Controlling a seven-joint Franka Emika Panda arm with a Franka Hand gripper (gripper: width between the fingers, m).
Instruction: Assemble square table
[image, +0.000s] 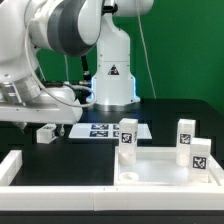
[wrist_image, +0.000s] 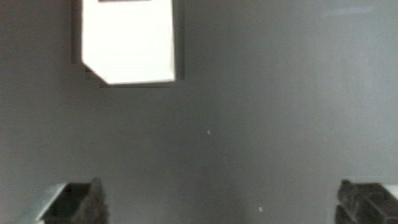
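Observation:
The white square tabletop (image: 160, 172) lies at the exterior view's right, rim up. Three tagged white legs stand upright on or at it: one at its far-left corner (image: 127, 141) and two on the right (image: 185, 133) (image: 198, 155). Another leg (image: 45, 133) lies on the black table at the left, under the arm's wrist (image: 38, 95). In the wrist view my gripper (wrist_image: 219, 205) is open with only bare black table between the fingertips (wrist_image: 71, 205). A white leg (wrist_image: 128, 40) lies well ahead of them, untouched.
The marker board (image: 100, 130) lies flat in front of the robot base (image: 112, 80). Low white fence bars run along the front (image: 80, 196) and the left (image: 10, 166). A green wall stands behind.

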